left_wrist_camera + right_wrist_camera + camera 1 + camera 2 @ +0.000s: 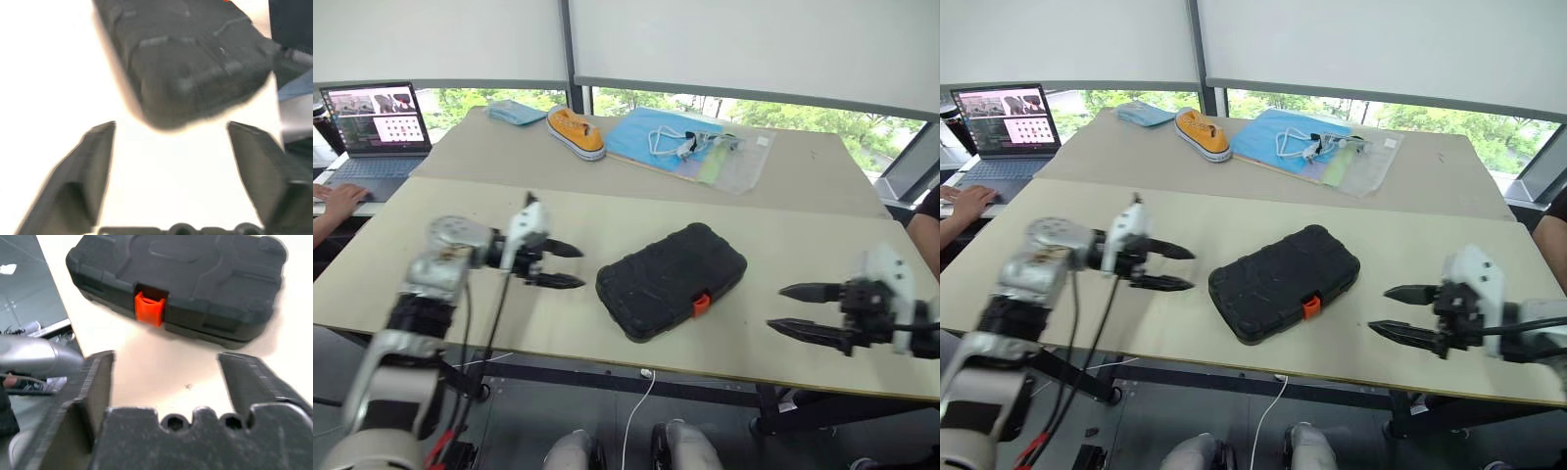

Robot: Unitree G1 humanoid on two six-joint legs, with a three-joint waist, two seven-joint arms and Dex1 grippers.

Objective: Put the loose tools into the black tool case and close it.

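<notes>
Lying shut on the pale worktop (460, 294), the black tool case (671, 279) is sitting at an angle with its orange latch (701, 304) facing the near edge. The left gripper (563, 265) is hovering just beside the case's left end, fingers apart and empty. The right gripper (800, 310) is hanging near its right side, fingers spread, gripping nothing.

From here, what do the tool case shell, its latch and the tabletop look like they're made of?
The black tool case looks like moulded hard plastic, matte: textured shell, rounded corners, raised ribs. Its orange latch looks like smooth, slightly glossy plastic. The table looks like a beige laminated board with a matte face and a thin edge, though I can't tell its core.
</notes>
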